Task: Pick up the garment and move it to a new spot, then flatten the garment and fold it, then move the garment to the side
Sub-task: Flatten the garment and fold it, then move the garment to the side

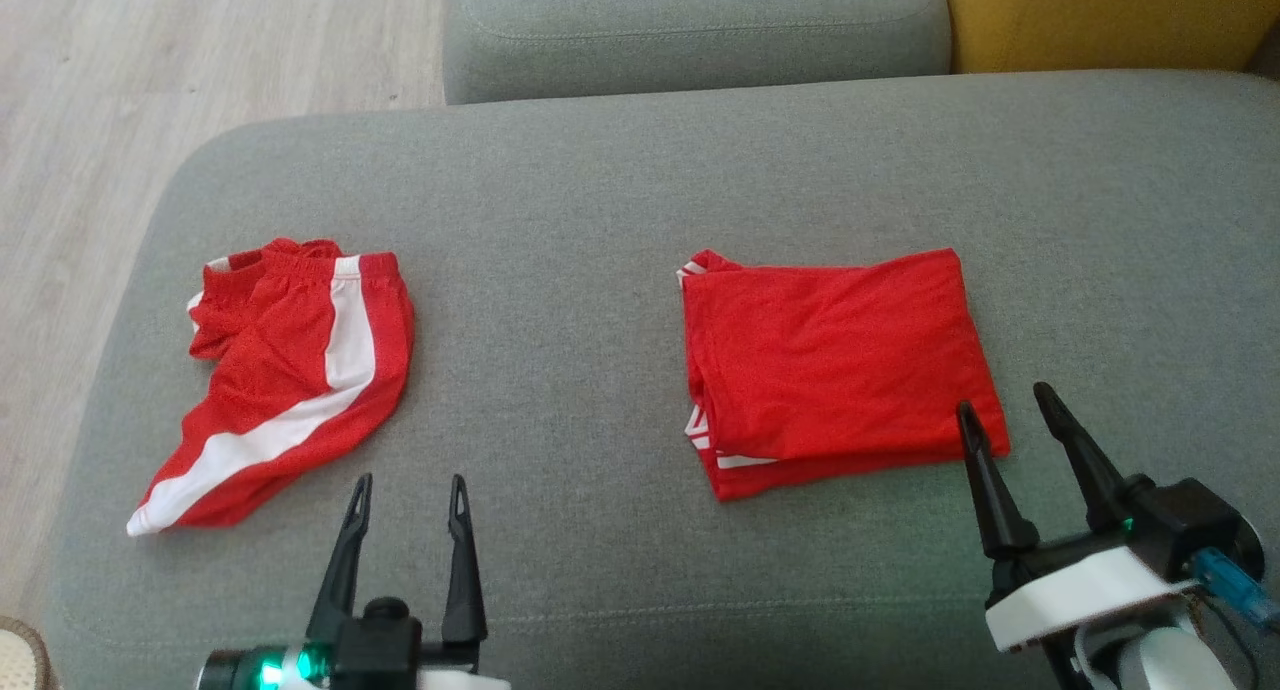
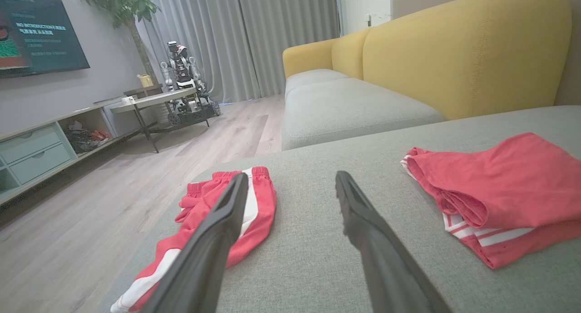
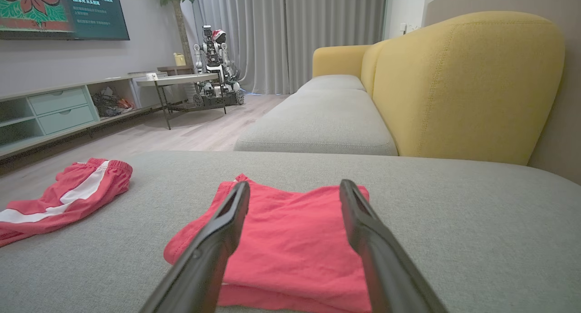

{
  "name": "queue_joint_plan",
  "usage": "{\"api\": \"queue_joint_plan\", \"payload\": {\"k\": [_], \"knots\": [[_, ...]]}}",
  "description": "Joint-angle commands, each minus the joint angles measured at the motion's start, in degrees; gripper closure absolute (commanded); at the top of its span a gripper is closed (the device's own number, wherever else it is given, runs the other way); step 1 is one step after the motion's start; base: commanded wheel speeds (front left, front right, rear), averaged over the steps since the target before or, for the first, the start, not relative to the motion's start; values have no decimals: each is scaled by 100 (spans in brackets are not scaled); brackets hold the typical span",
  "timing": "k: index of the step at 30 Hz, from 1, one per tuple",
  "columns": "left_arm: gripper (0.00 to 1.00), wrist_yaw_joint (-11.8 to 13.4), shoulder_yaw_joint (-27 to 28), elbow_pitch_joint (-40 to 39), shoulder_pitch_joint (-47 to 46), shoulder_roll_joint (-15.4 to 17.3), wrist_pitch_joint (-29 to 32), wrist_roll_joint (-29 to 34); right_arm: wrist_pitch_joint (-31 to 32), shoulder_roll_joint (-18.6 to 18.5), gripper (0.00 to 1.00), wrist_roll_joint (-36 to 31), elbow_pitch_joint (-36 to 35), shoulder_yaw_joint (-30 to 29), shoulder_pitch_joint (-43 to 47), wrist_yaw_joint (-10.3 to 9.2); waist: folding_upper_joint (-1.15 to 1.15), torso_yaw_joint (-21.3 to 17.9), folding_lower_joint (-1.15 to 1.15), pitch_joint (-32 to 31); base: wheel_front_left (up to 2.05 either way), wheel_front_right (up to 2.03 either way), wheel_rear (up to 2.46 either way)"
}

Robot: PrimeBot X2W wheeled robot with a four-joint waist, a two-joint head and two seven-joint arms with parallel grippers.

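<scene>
Two red garments lie on the grey sofa cushion. Crumpled red shorts with a white side stripe rest at the left. A folded red garment with white-striped edges lies at the right in a neat rectangle. My left gripper is open just right of the shorts' near end, holding nothing. My right gripper is open over the folded garment's near right corner, its fingers low above the cloth, nothing gripped.
A second grey cushion and the yellow sofa back lie beyond. Wooden floor drops off the cushion's left edge. Across the room stand a TV cabinet, a small table and another robot.
</scene>
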Motion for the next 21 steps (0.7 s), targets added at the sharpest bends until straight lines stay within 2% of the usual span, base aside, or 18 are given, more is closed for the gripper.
{"api": "queue_joint_plan", "payload": {"k": [1,15,18,21], "knots": [[0,-57,288,-166,-161,-12,-70,21,-52,-9,0,-45,-191,123,-134,-2,0,-5,0,14,0,0,0],[0,-380,519,-117,-100,-176,-70,203,-52,-72,0,156,-39,162,-196,-2,0,47,0,130,0,0,0],[0,-417,535,-113,-118,-265,-70,221,-52,-208,0,299,174,115,-350,-2,0,96,0,237,0,0,0],[0,-466,537,-108,-238,-390,-70,287,-52,-504,0,545,702,124,-779,-2,0,193,0,503,0,0,0]]}}
